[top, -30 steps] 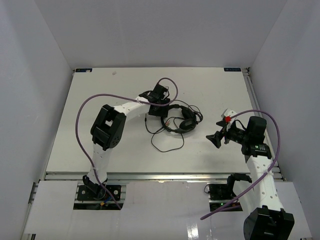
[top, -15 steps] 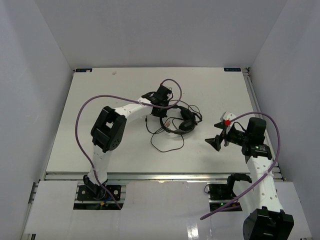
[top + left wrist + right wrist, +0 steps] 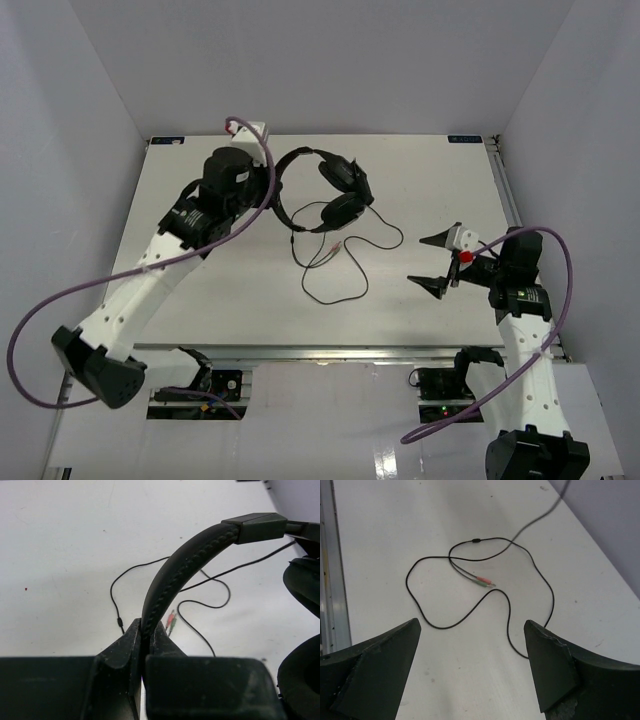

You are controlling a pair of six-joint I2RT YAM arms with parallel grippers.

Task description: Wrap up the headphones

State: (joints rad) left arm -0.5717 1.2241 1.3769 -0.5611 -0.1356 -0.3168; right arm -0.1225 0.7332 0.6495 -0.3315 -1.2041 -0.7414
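The black headphones [image 3: 343,183] hang lifted above the back of the table, held by the headband [image 3: 285,170]. My left gripper [image 3: 270,196] is shut on that headband [image 3: 185,562], which rises out of the jaws of the left gripper [image 3: 146,630] and arches right to the two earcups [image 3: 306,587]. The thin black cable [image 3: 335,272] trails down and lies in loose loops on the table, its pink and green plugs [image 3: 333,250] beside them. My right gripper [image 3: 420,261] stands open to the right of the cable; in its wrist view the right gripper [image 3: 472,624] frames the loops [image 3: 510,615] and the plugs [image 3: 482,580].
The white table [image 3: 200,290] is walled on three sides by pale panels. A metal rail [image 3: 320,350] runs along its near edge. Purple robot cables [image 3: 60,300] loop beside both arms.
The left gripper closed on the headband and lifted the headphones up and towards the back left; the arm has swung out. The cable still lies in loose loops on the table. The right gripper barely moved.
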